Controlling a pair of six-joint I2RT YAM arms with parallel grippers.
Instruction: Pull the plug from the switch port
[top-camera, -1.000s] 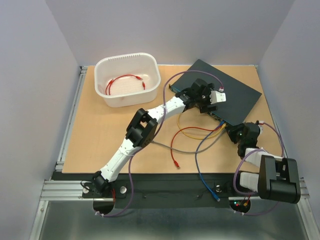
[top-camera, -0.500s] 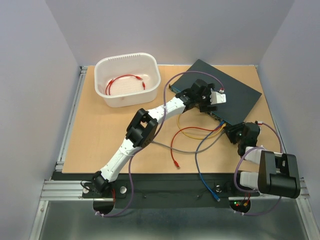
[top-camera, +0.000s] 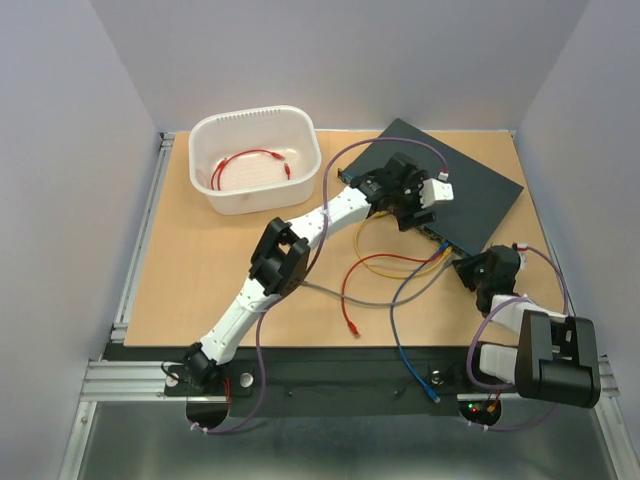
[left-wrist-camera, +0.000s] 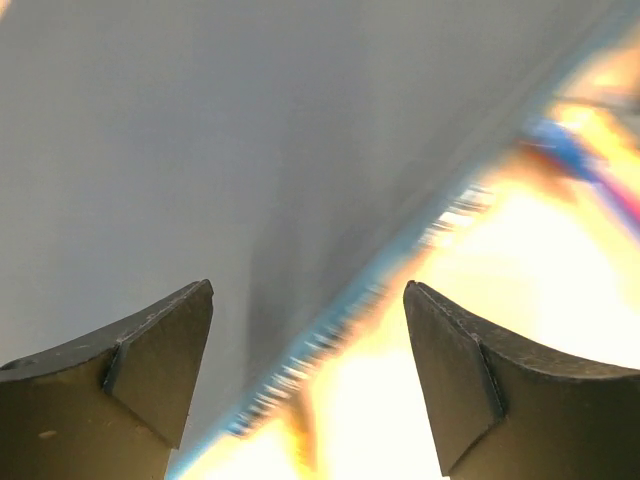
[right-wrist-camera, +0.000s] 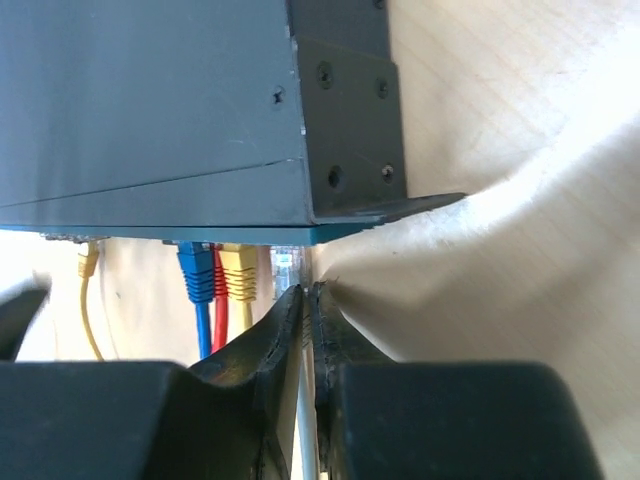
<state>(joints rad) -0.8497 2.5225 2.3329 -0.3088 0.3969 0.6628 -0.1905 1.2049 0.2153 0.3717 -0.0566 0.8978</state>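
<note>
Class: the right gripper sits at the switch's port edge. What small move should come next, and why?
Probably pull the right gripper straight back from the switch: its fingers look pinched on a pale cable just behind a clear plug seated beside the yellow plug.

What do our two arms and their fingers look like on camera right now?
Left arm: white link shells, black joints, a purple-grey cable looping alongside, a white block at the wrist. Right arm: bulky black housing, white links, black wrist, a similar cable. The left fingers and right fingers are dark matte wedges.
</note>
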